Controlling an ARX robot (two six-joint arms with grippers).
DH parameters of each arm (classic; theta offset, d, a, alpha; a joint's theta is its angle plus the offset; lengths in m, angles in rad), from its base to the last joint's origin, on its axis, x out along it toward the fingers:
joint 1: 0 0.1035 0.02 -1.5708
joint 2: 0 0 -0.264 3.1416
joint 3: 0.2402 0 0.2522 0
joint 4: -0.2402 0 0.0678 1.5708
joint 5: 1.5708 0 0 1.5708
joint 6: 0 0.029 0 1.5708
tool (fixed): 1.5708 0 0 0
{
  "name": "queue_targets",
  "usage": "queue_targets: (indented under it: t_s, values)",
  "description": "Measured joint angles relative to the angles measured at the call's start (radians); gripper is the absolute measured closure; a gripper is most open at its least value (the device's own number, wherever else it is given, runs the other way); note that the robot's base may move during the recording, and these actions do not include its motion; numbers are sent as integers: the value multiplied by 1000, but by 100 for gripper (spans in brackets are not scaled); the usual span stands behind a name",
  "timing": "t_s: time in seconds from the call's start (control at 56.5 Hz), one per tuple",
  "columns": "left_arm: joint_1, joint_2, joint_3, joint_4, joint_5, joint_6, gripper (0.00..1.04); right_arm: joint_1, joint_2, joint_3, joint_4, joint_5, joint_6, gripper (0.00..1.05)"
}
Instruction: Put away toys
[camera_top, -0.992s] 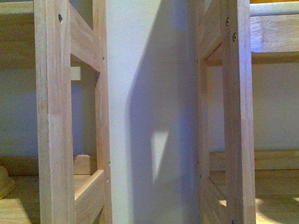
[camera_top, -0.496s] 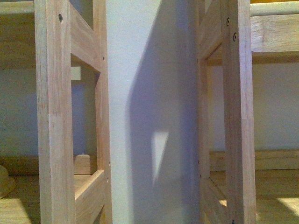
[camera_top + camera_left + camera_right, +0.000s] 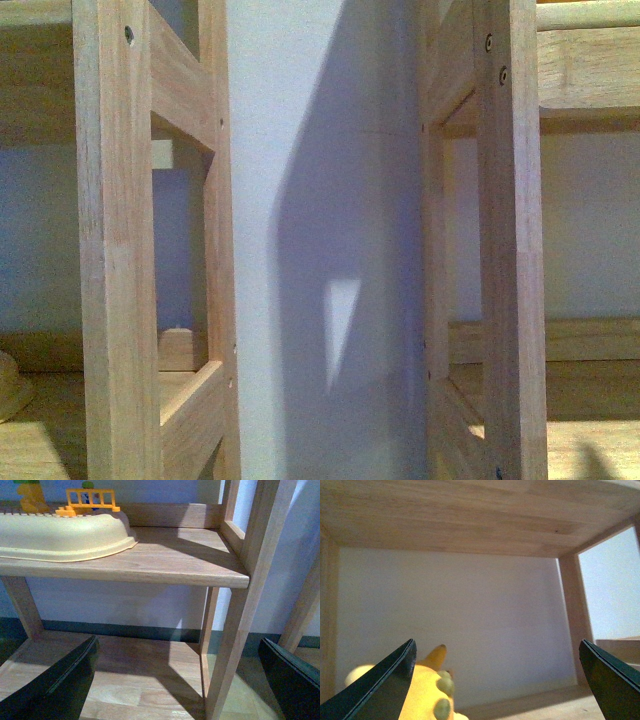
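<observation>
Right gripper (image 3: 497, 680) fingers wide, inside shelf bay; yellow plush toy (image 3: 425, 690) low between fingers, contact unclear. Retract straight, avoid snagging toy. Left gripper (image 3: 177, 680) fingers wide, empty, below shelf board (image 3: 150, 565).

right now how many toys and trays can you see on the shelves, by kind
yellow plush toy: 1
cream tray: 1
orange toy fence: 1
yellow and green block toy: 1, partly cut off
green and purple toy: 1
total: 5
</observation>
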Motion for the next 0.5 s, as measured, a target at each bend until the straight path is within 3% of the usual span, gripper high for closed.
queue_targets:
  t_s: [0.213,0.496]
  values:
    - [0,0,0,0,0,0,6,-163,-301,-290,-186,-150,174,7]
    - [0,0,0,0,0,0,6,-144,-500,-582,-304,-247,331,7]
